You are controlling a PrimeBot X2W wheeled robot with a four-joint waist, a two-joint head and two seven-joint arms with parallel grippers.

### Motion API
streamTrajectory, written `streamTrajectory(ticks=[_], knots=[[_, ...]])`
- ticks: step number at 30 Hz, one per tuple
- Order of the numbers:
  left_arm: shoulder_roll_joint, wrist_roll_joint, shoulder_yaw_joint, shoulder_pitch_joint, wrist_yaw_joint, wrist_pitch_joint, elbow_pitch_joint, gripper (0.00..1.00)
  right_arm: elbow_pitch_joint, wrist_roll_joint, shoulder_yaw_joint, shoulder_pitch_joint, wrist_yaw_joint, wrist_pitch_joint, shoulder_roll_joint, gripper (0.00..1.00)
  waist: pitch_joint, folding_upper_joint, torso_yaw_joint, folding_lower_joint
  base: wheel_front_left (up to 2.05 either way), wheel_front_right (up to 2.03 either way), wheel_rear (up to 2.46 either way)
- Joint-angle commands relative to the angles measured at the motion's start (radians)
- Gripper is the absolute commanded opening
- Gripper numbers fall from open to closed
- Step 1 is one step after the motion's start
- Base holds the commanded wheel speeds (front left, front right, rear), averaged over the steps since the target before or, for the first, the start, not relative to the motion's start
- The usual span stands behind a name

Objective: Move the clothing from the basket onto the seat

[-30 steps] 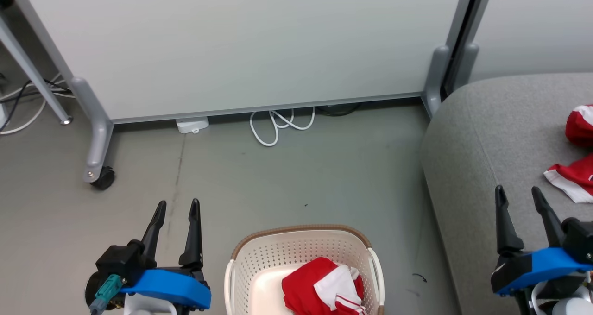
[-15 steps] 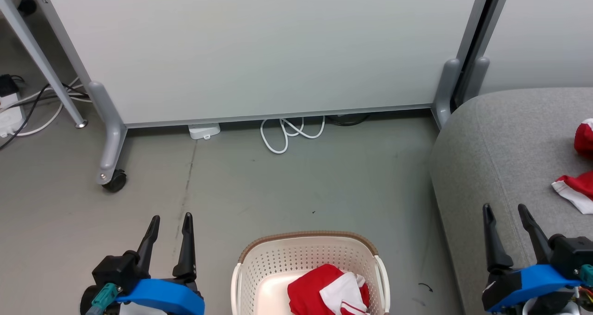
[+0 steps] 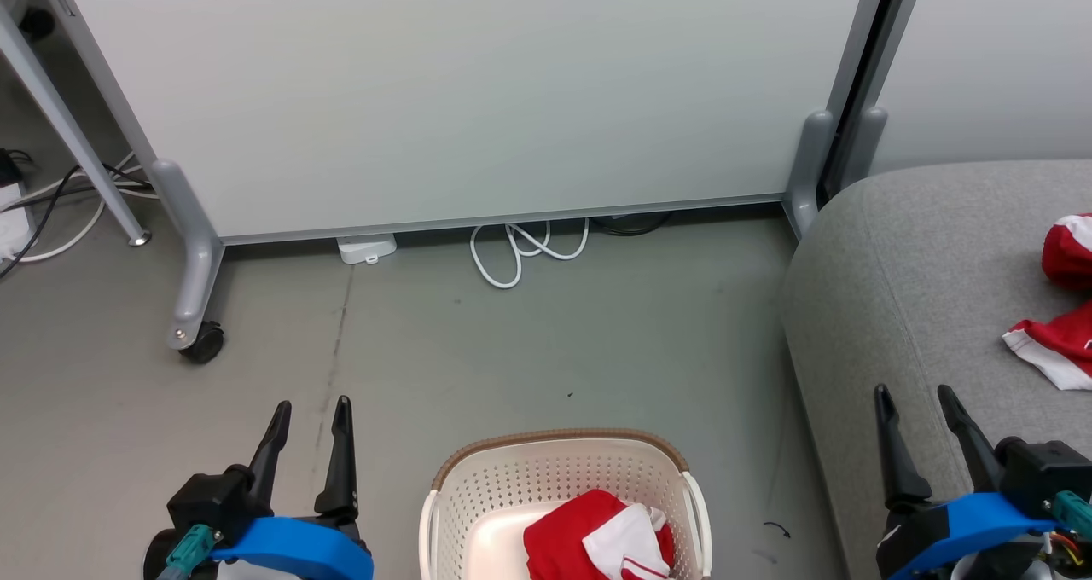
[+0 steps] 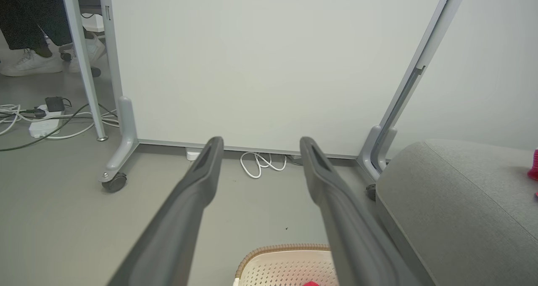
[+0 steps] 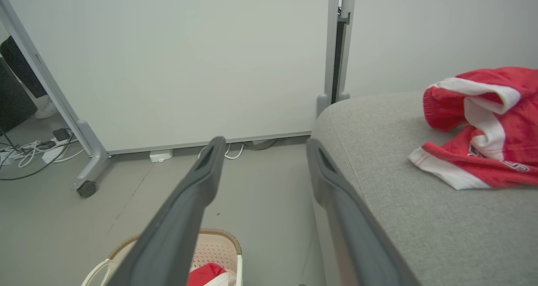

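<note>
The cream basket with a brown rim stands on the floor at the bottom centre, and a red-and-white garment lies in its right half. Another red-and-white garment lies on the grey seat at the right; the right wrist view shows it crumpled on the cushion. My left gripper hovers open left of the basket, nothing between its fingers. My right gripper stands open over the seat's front edge, empty. The basket rim shows under my left fingers.
A wheeled white partition closes off the back, with a castor at its left foot. A coiled white cable and a small white box lie at its base. Cables and a power strip sit far left.
The head view has shifted, so the whole scene sits slightly differently. Both grippers have sunk lower in the picture and stay open. The garments have not moved.
</note>
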Motion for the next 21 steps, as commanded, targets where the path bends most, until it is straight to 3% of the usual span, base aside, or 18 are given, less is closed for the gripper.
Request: streamTrajectory(ticks=[1,15,21], knots=[[0.005,0.005,0.002,0.005,-0.008,-0.003,-0.001,1.0,0.002,-0.002,0.001,0.014,0.0,-0.004,0.0,1.0,0.001,-0.0001,0.0,0.0,0.0,0.0,0.0],[0.006,0.003,-0.012,-0.018,-0.008,-0.003,0.002,1.0,-0.009,0.007,0.022,-0.013,0.0,-0.009,0.0,1.0,0.04,-0.0001,-0.012,0.0,0.0,0.0,0.0],[0.002,-0.025,-0.079,-0.062,-0.008,-0.003,0.041,1.0,-0.021,-0.007,0.029,-0.033,0.0,-0.008,0.0,1.0,0.101,-0.0001,-0.037,0.0,0.0,0.0,0.0]])
